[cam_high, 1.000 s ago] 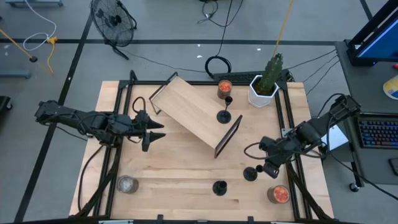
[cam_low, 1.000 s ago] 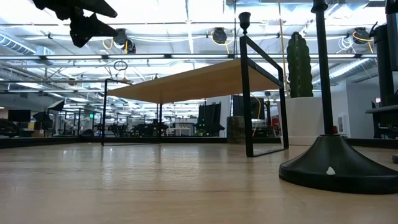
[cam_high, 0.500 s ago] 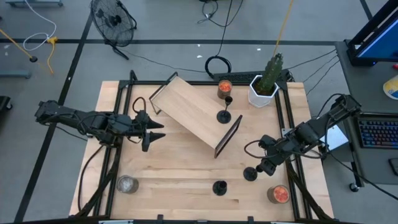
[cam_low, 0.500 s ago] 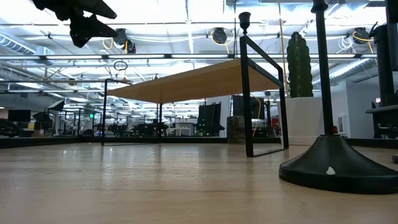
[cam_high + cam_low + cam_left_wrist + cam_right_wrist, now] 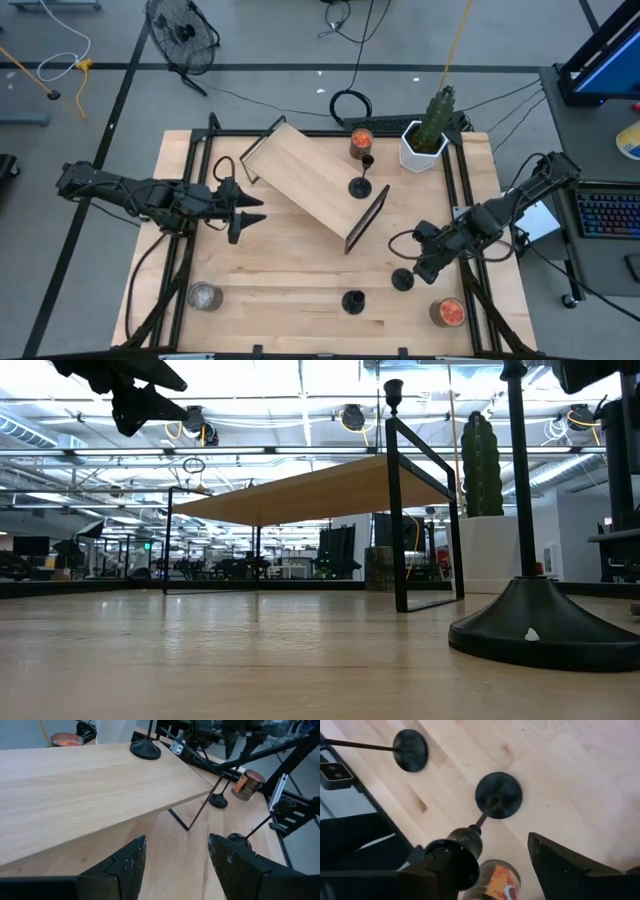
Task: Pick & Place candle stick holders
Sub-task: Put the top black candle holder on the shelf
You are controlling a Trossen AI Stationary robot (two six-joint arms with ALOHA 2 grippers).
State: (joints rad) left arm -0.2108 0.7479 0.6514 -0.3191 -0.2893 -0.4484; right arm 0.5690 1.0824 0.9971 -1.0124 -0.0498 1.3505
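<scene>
1. High view: three black candle stick holders. One (image 5: 360,186) stands on the tilted wooden shelf (image 5: 300,180) near a glass jar with orange filling (image 5: 360,142). A second (image 5: 403,279) stands on the table (image 5: 290,280) right under the right gripper (image 5: 421,270); the third (image 5: 353,301) stands near the front edge. Another orange-filled jar (image 5: 447,313) sits at the front right corner, a grey jar (image 5: 204,296) at front left, contents unclear. A white pot (image 5: 421,147) holds a cactus (image 5: 436,115). Left gripper (image 5: 258,209) hovers left of the shelf
2. Low view: one holder's base and stem (image 5: 530,622) fill the right foreground; shelf beyond
3. Left wrist view: left fingers (image 5: 131,862) spread wide, holding nothing
4. Right wrist view: fingers (image 5: 565,870) apart, one on each side of a holder's cup (image 5: 465,842), not closed on it; orange jar below
</scene>
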